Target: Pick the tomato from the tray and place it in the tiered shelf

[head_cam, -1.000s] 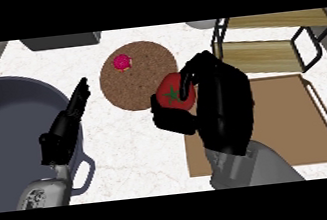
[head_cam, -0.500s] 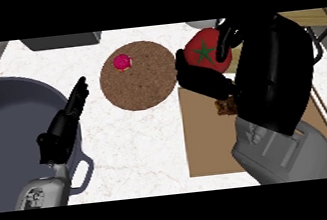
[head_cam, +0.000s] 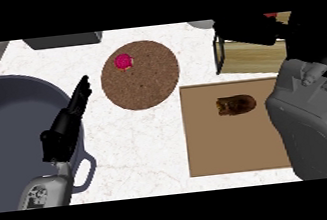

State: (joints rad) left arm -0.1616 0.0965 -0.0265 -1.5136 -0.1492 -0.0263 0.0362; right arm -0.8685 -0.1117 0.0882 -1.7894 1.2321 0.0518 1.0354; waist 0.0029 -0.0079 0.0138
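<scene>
Only a red sliver of the tomato (head_cam: pixel 269 15) shows, at the picture's upper right inside my right hand (head_cam: pixel 253 30), whose black fingers curl round it. That hand hangs over the tiered shelf (head_cam: pixel 244 56), a wooden board in a dark frame. The brown rectangular tray (head_cam: pixel 215 147) lies below it, partly hidden by my grey right forearm. My left hand (head_cam: pixel 66 130) rests at the left, fingers straight and pointing up, holding nothing.
A brown lump (head_cam: pixel 235 104) sits on the tray. A round cork plate (head_cam: pixel 142 76) holds a small pink-red item (head_cam: pixel 123 62). A large grey pot (head_cam: pixel 8 123) fills the left side. A dark object (head_cam: pixel 62 40) lies at the counter's far edge.
My right hand has carried the tomato from beside the cork plate up and to the right, off the tray and over the shelf. The left hand has not moved.
</scene>
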